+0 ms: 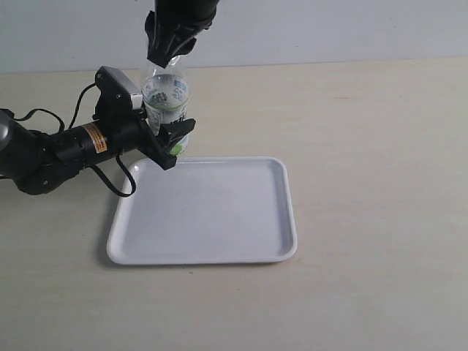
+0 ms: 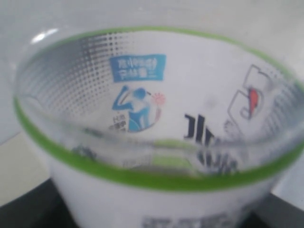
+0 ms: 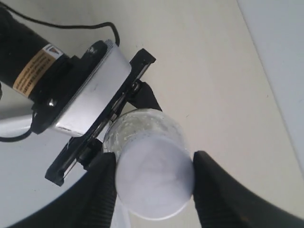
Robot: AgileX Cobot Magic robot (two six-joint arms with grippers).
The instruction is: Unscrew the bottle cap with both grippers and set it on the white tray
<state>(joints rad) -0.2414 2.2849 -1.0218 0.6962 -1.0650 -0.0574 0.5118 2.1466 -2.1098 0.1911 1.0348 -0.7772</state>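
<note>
The clear bottle (image 1: pixel 166 99) with its white-and-green label stands upright just beyond the far left corner of the white tray (image 1: pixel 219 234). My left gripper (image 1: pixel 170 133) comes in from the left and is shut on the bottle's lower body; in the left wrist view the label (image 2: pixel 156 118) fills the frame. My right gripper (image 1: pixel 167 57) reaches down from above onto the bottle's top. In the right wrist view the bottle cap (image 3: pixel 154 173) sits between the ribbed black fingers (image 3: pixel 97 190), both touching its sides. In the exterior view the cap is hidden by the right gripper.
The left arm (image 1: pixel 51 150) lies low over the table left of the tray, and its black cable (image 1: pixel 117 179) loops beside the tray's far left corner. A pale wall (image 1: pixel 329 29) runs along the table's back edge.
</note>
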